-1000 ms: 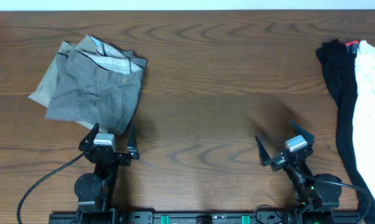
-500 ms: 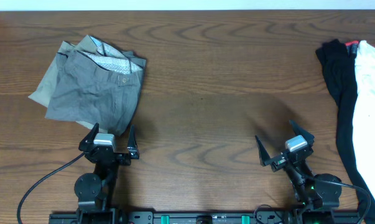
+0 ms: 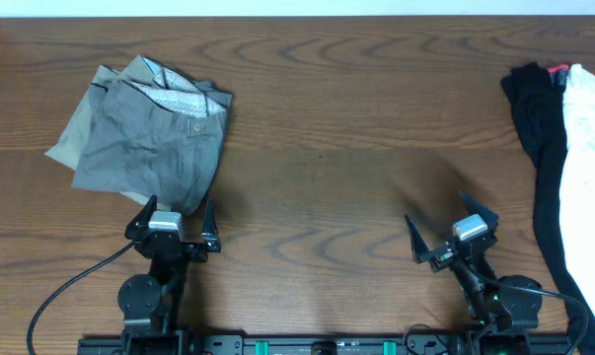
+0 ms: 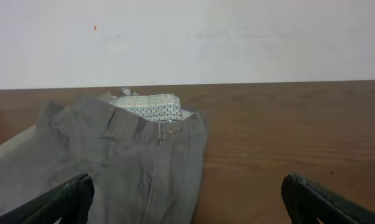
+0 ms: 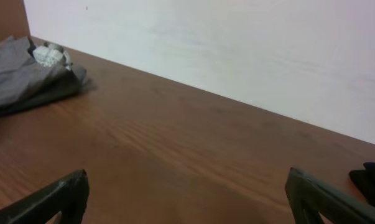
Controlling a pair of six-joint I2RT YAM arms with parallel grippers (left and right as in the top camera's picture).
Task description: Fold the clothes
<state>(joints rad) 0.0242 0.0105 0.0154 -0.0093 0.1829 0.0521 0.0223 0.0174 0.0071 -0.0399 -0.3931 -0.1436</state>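
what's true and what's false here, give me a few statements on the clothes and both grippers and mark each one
1. The grey-khaki trousers lie crumpled in front of the left gripper. True.
2. The left gripper is shut on the trousers. False: its jaws stand wide open and grip nothing.
3. The black garment lies at the right end of the table, beside the white T-shirt. True.
4. The right gripper is touching the black garment. False: it is open over bare wood, apart from that garment.
5. The trousers' button is hidden. False: it shows at the waistband, with the patterned lining above it.
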